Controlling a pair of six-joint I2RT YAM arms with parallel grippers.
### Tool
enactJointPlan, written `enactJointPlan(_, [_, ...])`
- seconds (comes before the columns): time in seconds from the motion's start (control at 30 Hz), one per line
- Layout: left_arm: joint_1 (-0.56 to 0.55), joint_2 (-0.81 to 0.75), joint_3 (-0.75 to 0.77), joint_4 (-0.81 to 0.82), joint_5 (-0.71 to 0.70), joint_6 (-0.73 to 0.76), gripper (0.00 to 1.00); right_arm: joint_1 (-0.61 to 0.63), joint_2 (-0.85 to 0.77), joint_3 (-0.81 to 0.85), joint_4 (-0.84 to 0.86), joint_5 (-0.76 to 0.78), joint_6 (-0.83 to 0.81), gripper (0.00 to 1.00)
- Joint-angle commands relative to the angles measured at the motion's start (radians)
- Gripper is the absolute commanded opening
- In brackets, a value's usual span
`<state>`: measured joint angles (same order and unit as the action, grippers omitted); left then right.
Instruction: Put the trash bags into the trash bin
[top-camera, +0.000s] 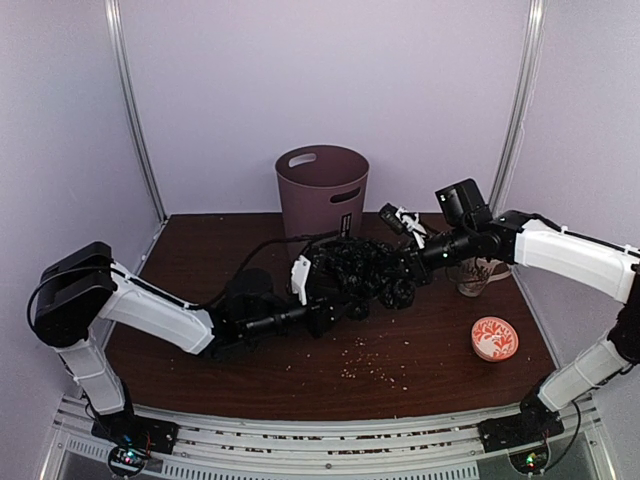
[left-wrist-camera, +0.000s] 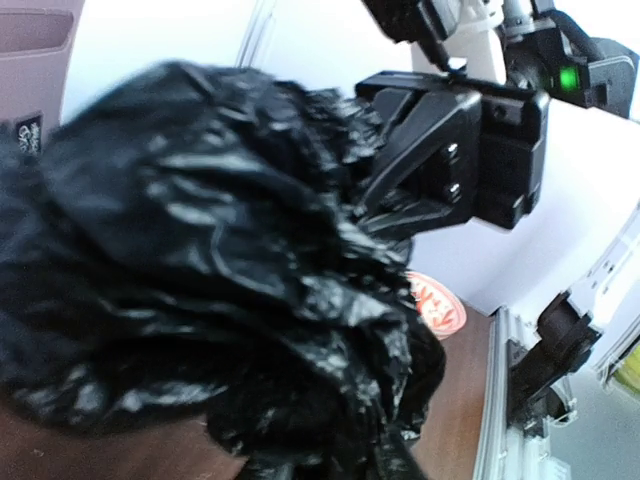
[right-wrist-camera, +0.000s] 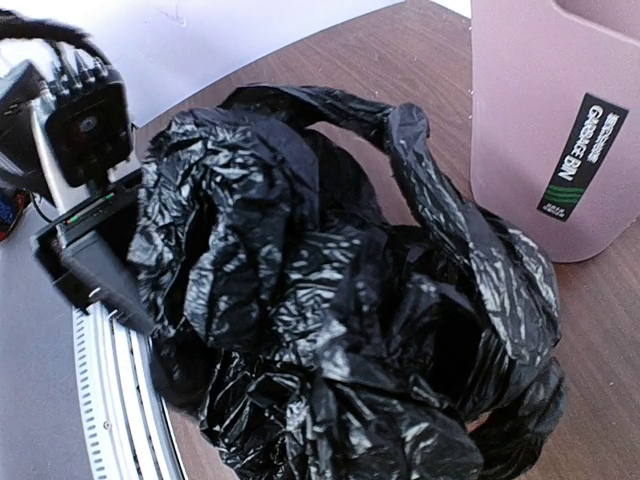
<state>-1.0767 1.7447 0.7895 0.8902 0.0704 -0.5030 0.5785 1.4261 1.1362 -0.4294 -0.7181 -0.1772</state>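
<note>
The black trash bags (top-camera: 365, 272) form one crumpled bundle in the middle of the table, in front of the mauve trash bin (top-camera: 322, 192). My left gripper (top-camera: 338, 292) reaches into the bundle from the left, and its fingers are buried in plastic. From the right, my right gripper (top-camera: 402, 272) is shut on the bags. The trash bags (left-wrist-camera: 220, 260) fill the left wrist view and hide the jaws. In the right wrist view the trash bags (right-wrist-camera: 340, 300) cover the jaws too, with the trash bin (right-wrist-camera: 545, 110) standing just behind them.
A clear glass cup (top-camera: 480, 276) stands at the right, partly behind my right arm. A round red-and-white dish (top-camera: 494, 338) lies near the front right. Small crumbs (top-camera: 365, 368) are scattered on the brown table (top-camera: 200, 250) in front of the bags.
</note>
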Motion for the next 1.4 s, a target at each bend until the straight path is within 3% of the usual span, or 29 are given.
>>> enactJointPlan(0.0, [0.074,-0.032,-0.078,0.145,0.094,-0.020,0.09,0.001,-0.051,-0.001,-0.007,0.041,-0.029,0.00])
enactJointPlan(0.07, [0.102,-0.058,-0.118,0.136,0.095,-0.014,0.00,-0.004,-0.057,-0.001,-0.024,0.052,-0.040,0.00])
enactJointPlan(0.37, [0.159,-0.261,-0.229,-0.107,0.016,0.069,0.00,-0.048,-0.119,-0.075,-0.029,0.144,-0.074,0.05])
enactJointPlan(0.5, [0.164,-0.323,-0.224,-0.271,-0.015,0.118,0.00,-0.046,-0.135,-0.142,-0.043,0.162,-0.141,0.16])
enactJointPlan(0.67, [0.164,-0.355,-0.220,-0.464,-0.062,0.179,0.00,-0.042,-0.124,-0.187,-0.215,0.025,-0.377,0.37])
enactJointPlan(0.83, [0.164,-0.355,-0.194,-0.627,-0.055,0.216,0.00,-0.045,-0.124,-0.170,-0.393,-0.046,-0.551,0.40])
enactJointPlan(1.07, [0.164,-0.345,-0.187,-0.711,-0.079,0.247,0.00,-0.057,-0.051,-0.110,-0.267,-0.011,-0.399,0.44])
enactJointPlan(1.23, [0.164,-0.316,-0.191,-0.652,-0.075,0.278,0.00,-0.058,0.071,-0.038,-0.167,-0.047,-0.304,0.64])
enactJointPlan(1.37, [0.164,-0.299,-0.187,-0.569,-0.059,0.290,0.00,-0.058,0.195,0.110,-0.195,-0.144,-0.287,0.81])
